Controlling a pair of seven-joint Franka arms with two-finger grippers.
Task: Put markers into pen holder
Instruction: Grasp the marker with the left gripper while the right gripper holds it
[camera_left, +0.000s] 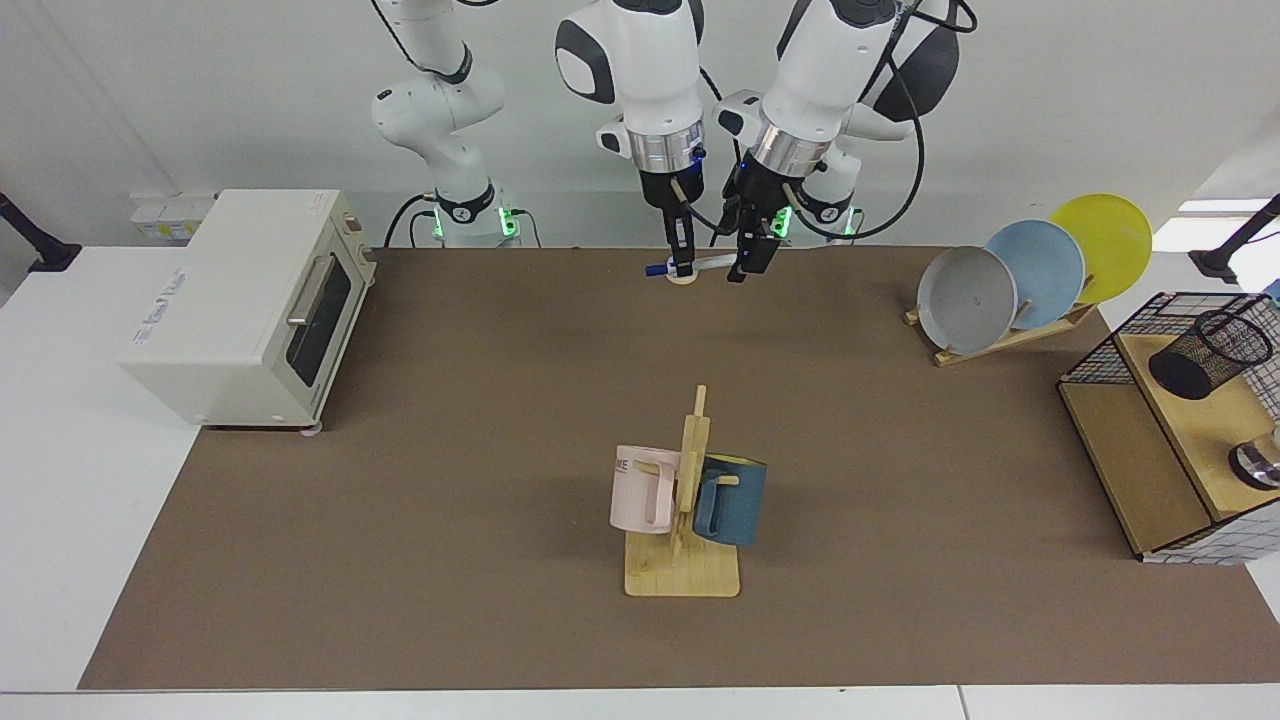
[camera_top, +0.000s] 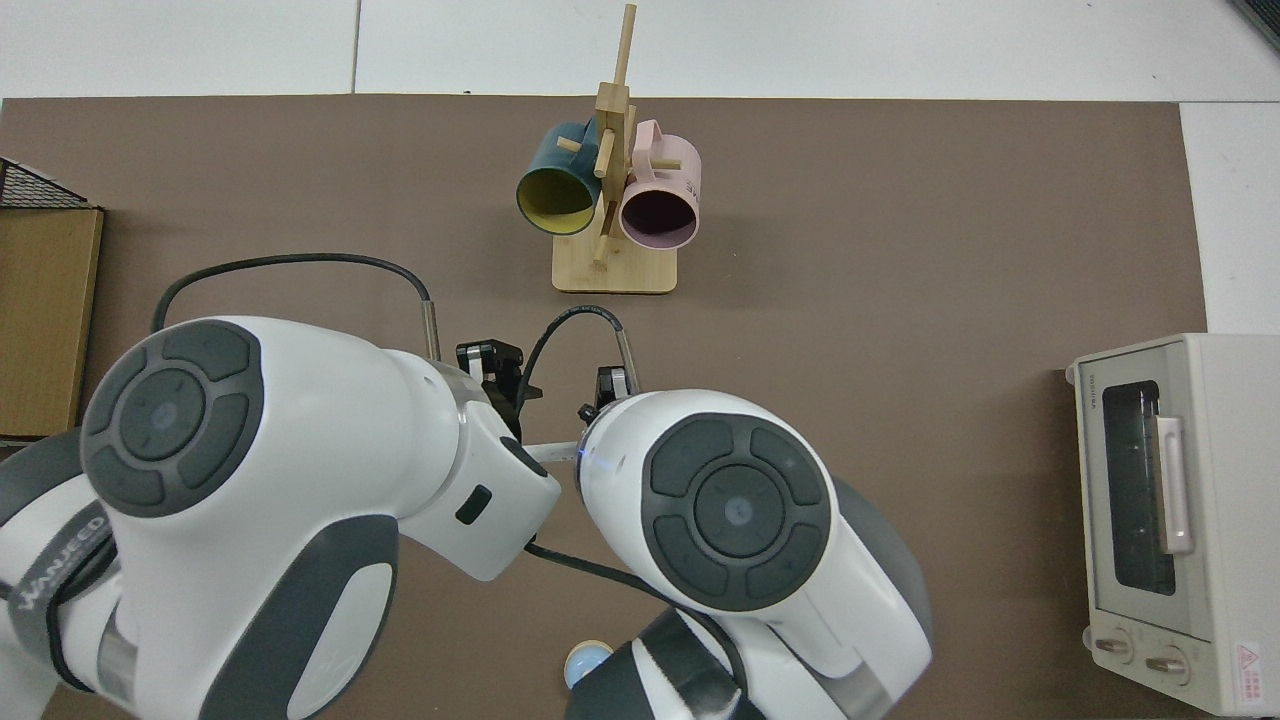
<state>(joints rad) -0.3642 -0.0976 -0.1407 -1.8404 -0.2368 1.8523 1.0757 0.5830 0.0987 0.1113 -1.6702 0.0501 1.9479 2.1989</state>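
In the facing view, the right gripper (camera_left: 681, 262) is closed on the marker (camera_left: 700, 264), holding it level above the far edge of the bench (camera_left: 450, 450), while the left gripper (camera_left: 752, 258) sits at the marker's other end; whether its fingers are apart I cannot tell. The pen holder (camera_left: 1210, 352) lies tilted in the wire basket (camera_left: 1100, 350), well apart. In the top view, both arms crowd together, only a short white stretch of marker (camera_top: 560, 453) showing between them.

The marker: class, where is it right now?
In the facing view the marker hangs level above the table's far edge, held by the right gripper, with the left gripper at its other end.
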